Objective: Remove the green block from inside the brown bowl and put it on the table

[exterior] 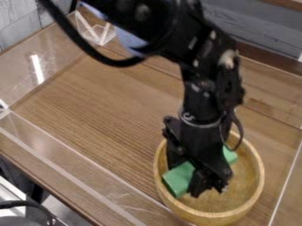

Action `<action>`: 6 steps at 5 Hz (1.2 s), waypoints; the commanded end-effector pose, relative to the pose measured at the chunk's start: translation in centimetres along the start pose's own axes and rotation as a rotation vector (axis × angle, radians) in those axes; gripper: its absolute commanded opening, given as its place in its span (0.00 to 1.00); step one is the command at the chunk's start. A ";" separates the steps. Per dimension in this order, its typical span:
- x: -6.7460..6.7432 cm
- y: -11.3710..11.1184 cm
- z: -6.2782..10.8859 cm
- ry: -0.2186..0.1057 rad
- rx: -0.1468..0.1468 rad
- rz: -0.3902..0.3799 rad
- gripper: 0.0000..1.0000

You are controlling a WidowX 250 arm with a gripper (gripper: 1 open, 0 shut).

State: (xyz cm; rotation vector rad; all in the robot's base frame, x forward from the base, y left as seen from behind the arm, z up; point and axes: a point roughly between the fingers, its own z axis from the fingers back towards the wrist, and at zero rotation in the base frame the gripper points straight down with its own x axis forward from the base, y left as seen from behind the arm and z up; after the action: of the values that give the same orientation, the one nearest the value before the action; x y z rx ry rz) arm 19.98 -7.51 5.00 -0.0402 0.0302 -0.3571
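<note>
The green block (177,183) lies slanted inside the brown bowl (245,191), which sits at the near right of the table (106,106). My black gripper (203,177) points straight down into the bowl. Its fingers are closed across the middle of the block, so only the block's two ends show, one at the lower left and one at the upper right of the fingers. The block looks slightly raised off the bowl's floor, though the fingers hide where it meets the wood.
Clear acrylic walls (53,146) edge the tabletop at the near left and along the back. The black arm (177,44) and its cables reach in from the upper left above the table's middle.
</note>
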 end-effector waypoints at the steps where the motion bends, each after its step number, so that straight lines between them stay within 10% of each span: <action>1: 0.6 0.7 4.1 -0.068 0.002 0.086 0.00; 3: 0.0 4.6 13.9 -0.144 0.029 0.334 0.00; 6: -4.6 16.8 14.0 -0.183 0.045 0.463 0.00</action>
State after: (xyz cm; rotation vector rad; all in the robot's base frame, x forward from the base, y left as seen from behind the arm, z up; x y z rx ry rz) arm 21.48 9.99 16.92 -0.0457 -0.0943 0.1164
